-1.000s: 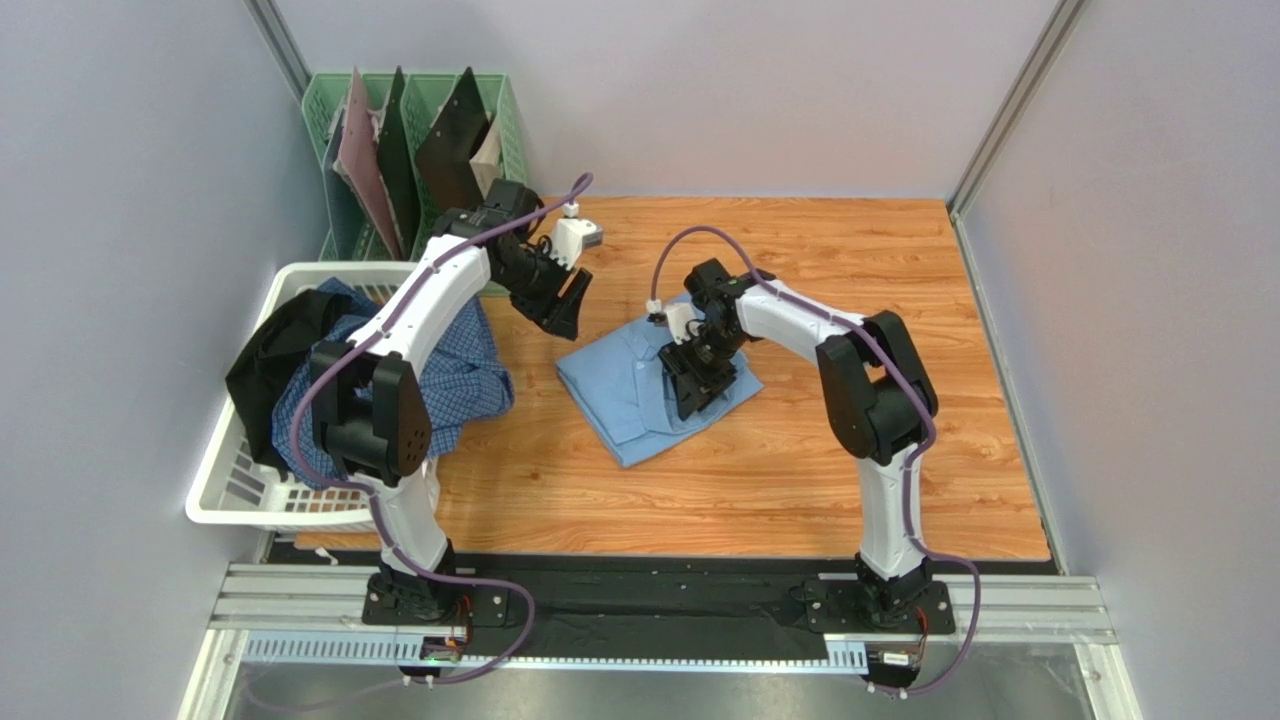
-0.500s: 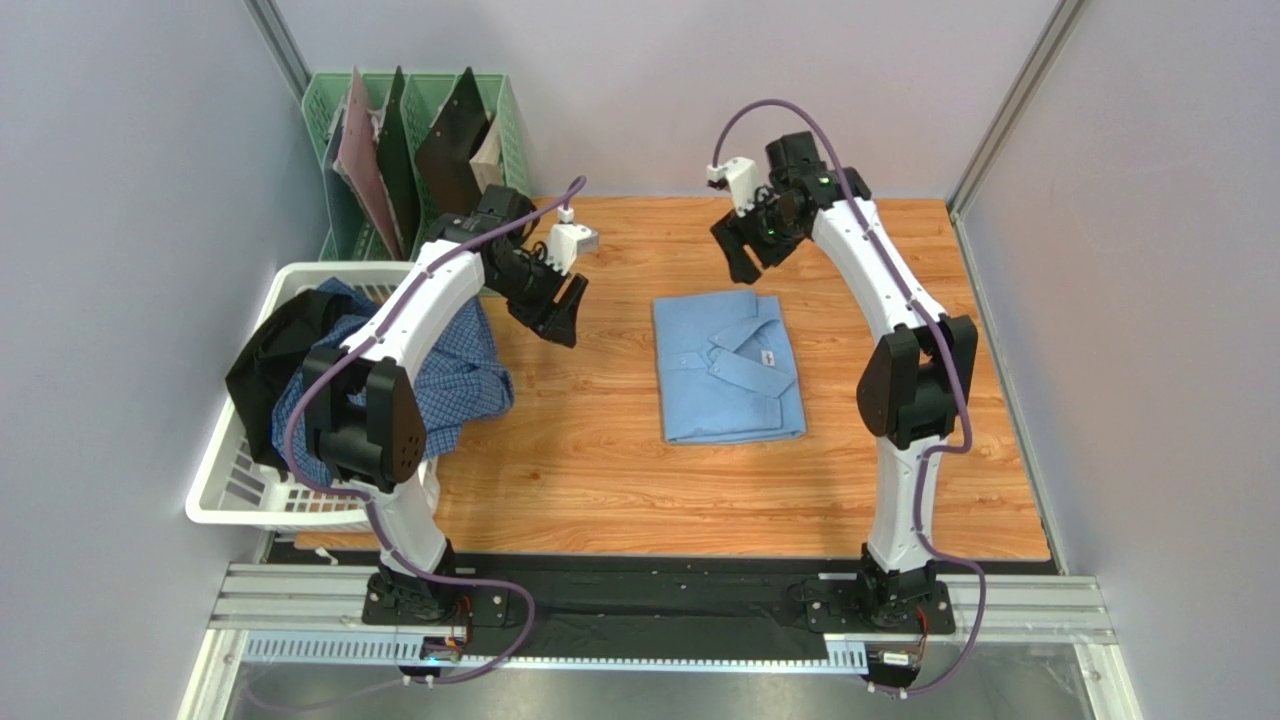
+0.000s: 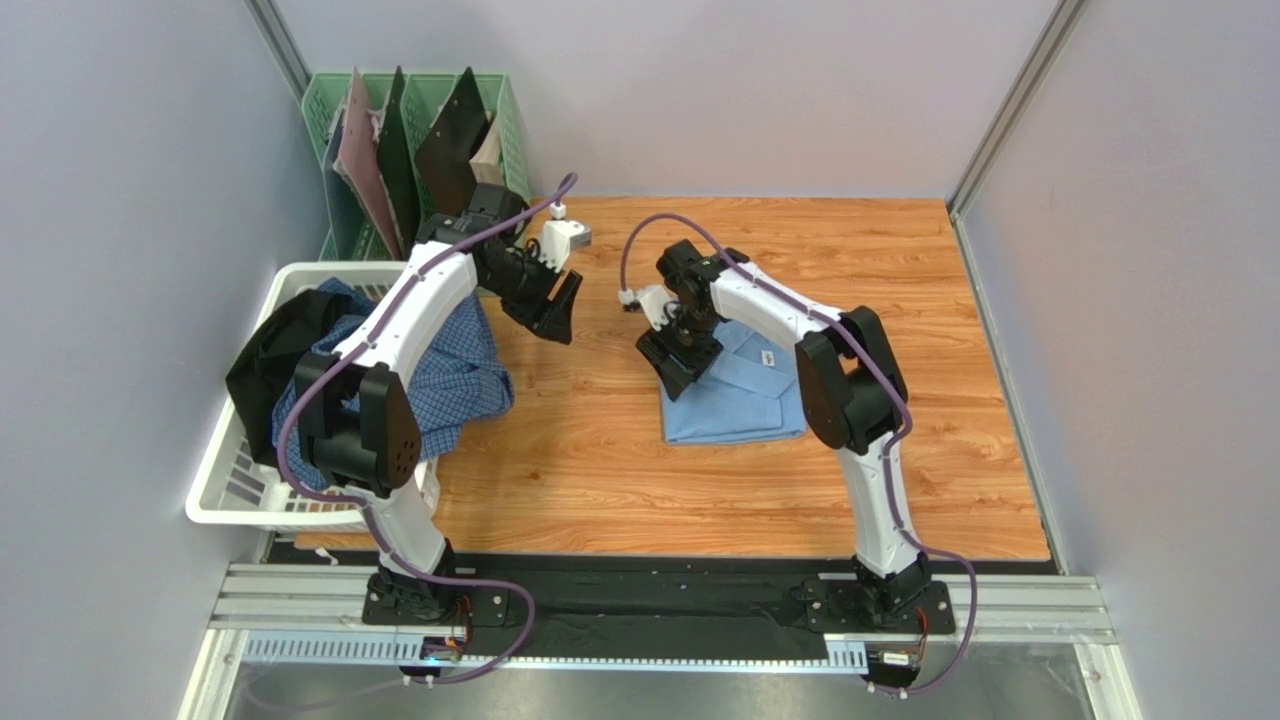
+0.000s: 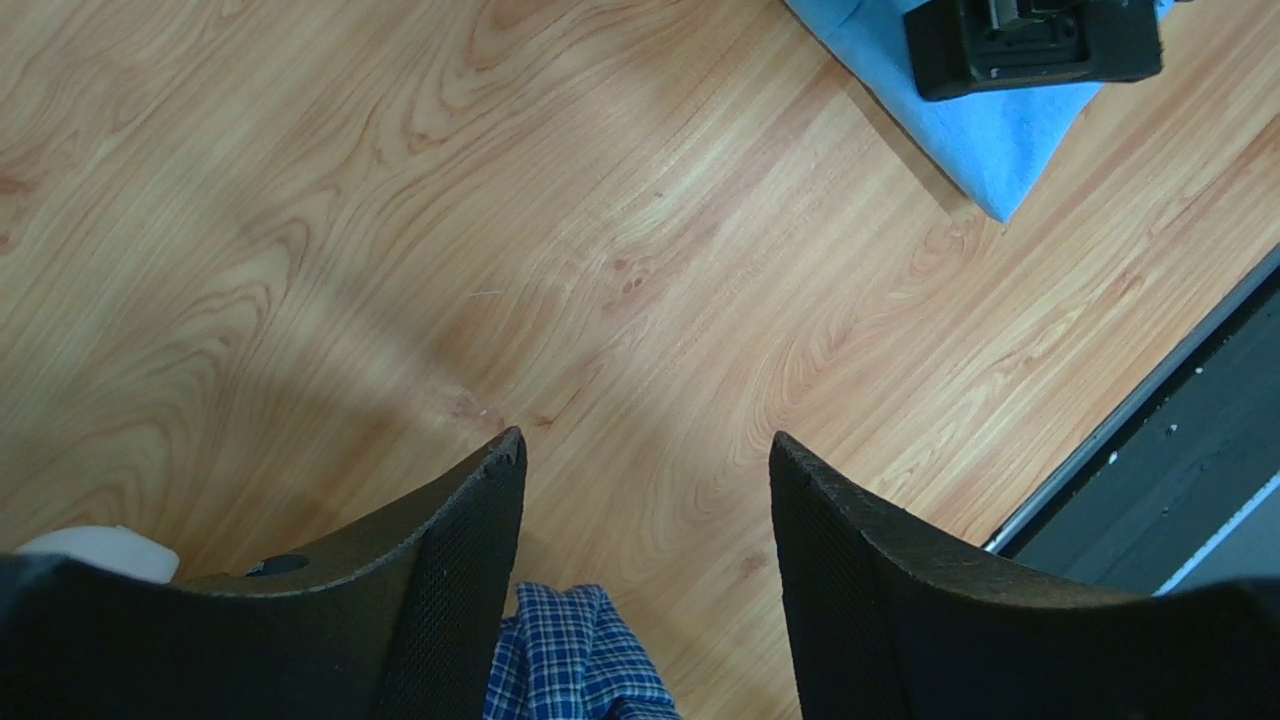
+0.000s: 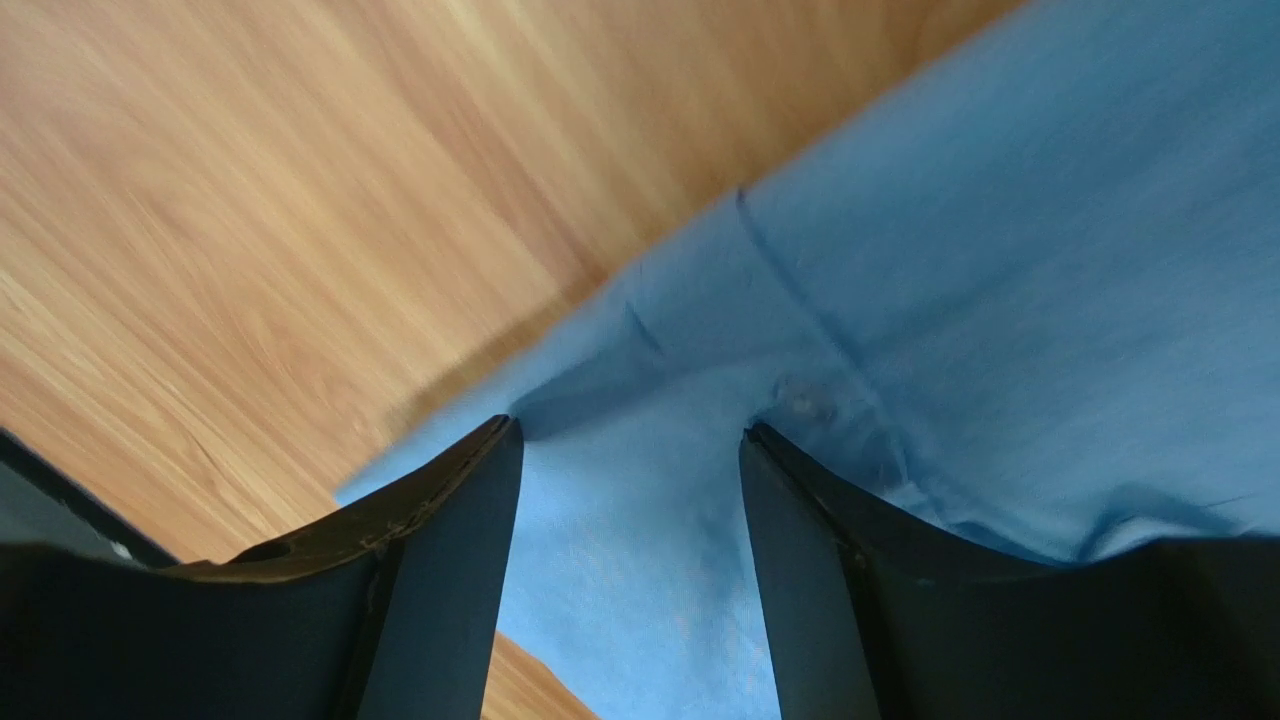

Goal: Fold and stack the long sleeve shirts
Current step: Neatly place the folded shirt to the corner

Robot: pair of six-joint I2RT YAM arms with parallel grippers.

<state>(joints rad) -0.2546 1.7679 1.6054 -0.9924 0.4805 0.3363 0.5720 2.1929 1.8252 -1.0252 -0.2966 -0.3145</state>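
- My left gripper (image 3: 556,318) hangs over bare table (image 3: 932,390), between the white basket (image 3: 248,503) and the folded shirt, touching neither.
- In its wrist view the left gripper (image 4: 646,450) has its jaws well apart. There is only wood grain between their tips, so it is open and empty.
- My right gripper (image 3: 673,365) is down at the left edge of the light blue shirt (image 3: 751,402).
- In the right wrist view (image 5: 628,435) the jaws are spread with both tips at the cloth. The cloth between them lies flat and no fold is pinched, so I read it as open and holding nothing.
- I cannot tell whether those tips press the fabric or sit just above it.
- The light blue shirt is folded into a rough rectangle and lies flat on the wood near mid-table, collar end toward the far side.
- The checked shirt (image 3: 451,383) is unfolded and bunched in the white basket at the table's left edge. It spills over the basket's right rim onto the wood.
- A corner of the checked shirt shows at the bottom of the left wrist view (image 4: 579,668).
- A dark garment (image 3: 278,360) drapes over the basket's left side, beside the checked shirt.
- A green rack (image 3: 514,135) stands behind the basket with flat boards (image 3: 448,150) upright in it.
- The two shirts lie well apart and are not stacked.
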